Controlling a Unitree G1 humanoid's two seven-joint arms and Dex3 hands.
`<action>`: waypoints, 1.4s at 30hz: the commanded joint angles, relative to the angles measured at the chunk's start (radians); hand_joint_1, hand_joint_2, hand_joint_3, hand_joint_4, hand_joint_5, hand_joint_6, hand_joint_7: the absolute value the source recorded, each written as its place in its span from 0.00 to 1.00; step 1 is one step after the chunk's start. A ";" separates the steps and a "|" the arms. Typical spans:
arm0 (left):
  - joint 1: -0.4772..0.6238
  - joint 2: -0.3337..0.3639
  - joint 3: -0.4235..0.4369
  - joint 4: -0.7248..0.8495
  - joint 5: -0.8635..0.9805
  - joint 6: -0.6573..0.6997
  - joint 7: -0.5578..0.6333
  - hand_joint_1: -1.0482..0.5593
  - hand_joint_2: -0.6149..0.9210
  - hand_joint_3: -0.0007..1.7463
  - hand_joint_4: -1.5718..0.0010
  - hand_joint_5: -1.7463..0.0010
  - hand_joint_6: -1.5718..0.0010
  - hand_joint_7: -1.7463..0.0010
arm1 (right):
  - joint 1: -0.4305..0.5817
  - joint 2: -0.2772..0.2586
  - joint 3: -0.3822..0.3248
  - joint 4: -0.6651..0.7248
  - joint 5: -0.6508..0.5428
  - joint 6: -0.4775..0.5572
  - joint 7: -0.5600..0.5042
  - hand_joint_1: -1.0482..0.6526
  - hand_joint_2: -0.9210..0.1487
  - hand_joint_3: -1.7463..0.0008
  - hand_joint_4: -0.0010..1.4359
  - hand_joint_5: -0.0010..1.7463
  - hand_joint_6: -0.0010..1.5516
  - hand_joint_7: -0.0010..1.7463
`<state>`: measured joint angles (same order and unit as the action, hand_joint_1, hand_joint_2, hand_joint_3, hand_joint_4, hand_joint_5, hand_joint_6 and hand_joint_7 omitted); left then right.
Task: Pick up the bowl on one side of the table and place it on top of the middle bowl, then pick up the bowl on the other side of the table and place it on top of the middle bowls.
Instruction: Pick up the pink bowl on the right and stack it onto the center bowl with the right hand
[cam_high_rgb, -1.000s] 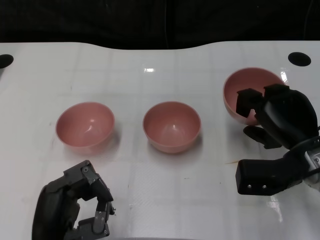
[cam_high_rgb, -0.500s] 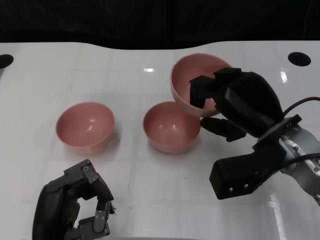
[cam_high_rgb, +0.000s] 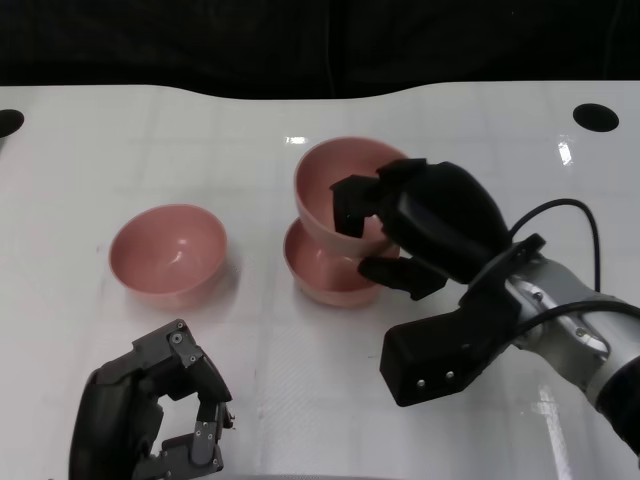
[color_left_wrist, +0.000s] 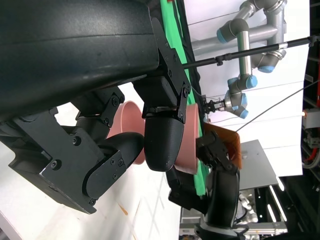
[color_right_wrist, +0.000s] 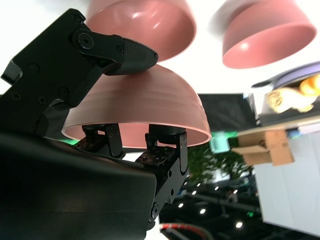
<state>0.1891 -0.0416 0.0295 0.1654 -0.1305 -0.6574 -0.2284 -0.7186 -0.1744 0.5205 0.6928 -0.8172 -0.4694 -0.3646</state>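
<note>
Pink, smooth and faintly glossy, the held bowl (cam_high_rgb: 335, 190) sits in the grip of our right hand (cam_high_rgb: 425, 225) in the head view: fingers hook over its near rim into the hollow while the thumb presses its outer wall from below. It is tilted toward the hand and hangs directly above the middle bowl (cam_high_rgb: 325, 270), whose round rim shows just beneath it; we cannot tell whether the two touch. The left-side bowl (cam_high_rgb: 167, 250), the same rounded pink shape, rests on the white, slightly shiny table (cam_high_rgb: 200, 130) well beyond and a little outward from our left hand (cam_high_rgb: 150, 420), whose blocky black fingers are curled in around nothing.

From the left wrist view, the matte black fingers (color_left_wrist: 165, 135) of the left hand fill the frame, bent inward with nothing between them; behind them a pink bowl wall shows, and beyond the table a grey and blue robot arm (color_left_wrist: 250, 50) stands.

From the right wrist view, the held bowl (color_right_wrist: 140, 112) is clamped at its rim, fingers (color_right_wrist: 165, 150) inside and the thumb (color_right_wrist: 115, 50) on its curved outer wall. The middle bowl (color_right_wrist: 142, 22) lies just past it, the left-side bowl (color_right_wrist: 267, 32) further off.
</note>
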 joint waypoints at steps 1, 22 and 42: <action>0.011 0.000 -0.001 -0.011 0.009 -0.020 0.017 0.58 0.65 0.79 0.44 0.00 0.46 0.15 | -0.039 0.009 0.012 0.077 -0.001 -0.019 -0.030 0.49 0.47 0.34 0.65 1.00 0.48 1.00; 0.027 -0.009 -0.028 -0.043 0.018 -0.003 0.036 0.58 0.63 0.81 0.44 0.00 0.45 0.16 | -0.143 0.094 0.084 0.388 -0.001 -0.022 -0.025 0.48 0.34 0.52 0.57 0.89 0.63 0.33; 0.022 0.001 -0.027 -0.035 0.023 -0.019 0.035 0.57 0.65 0.79 0.44 0.01 0.44 0.18 | -0.044 0.007 0.095 0.098 -0.020 0.122 0.095 0.17 0.00 0.74 0.11 0.02 0.14 0.00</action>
<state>0.2121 -0.0524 -0.0010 0.1343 -0.1131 -0.6699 -0.2000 -0.7804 -0.1403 0.6290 0.8255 -0.8365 -0.3555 -0.2609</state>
